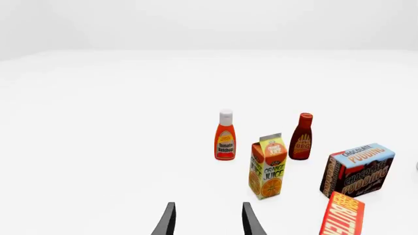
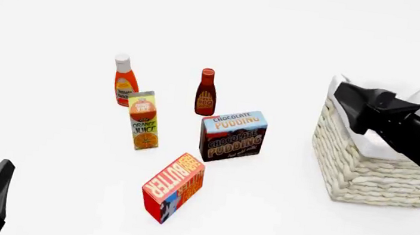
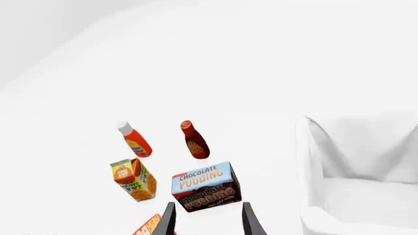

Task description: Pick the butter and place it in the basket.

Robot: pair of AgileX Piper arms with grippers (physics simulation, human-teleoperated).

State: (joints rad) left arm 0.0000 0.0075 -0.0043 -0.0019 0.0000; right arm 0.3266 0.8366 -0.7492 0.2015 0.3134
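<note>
Butter is lying flat on the white tabletop, near the middle of the front view, its long side running toward one o'clock. Just beyond it, at twelve to one o'clock, the chocolate pudding box is standing upright, with the orange juice carton at eleven o'clock. At three o'clock, well apart, the basket is sitting with the right arm reaching over its rim. The left pincer is hanging wide and gripping nothing near the front view's lower left corner; the right pincer is likewise spread wide, empty.
</note>
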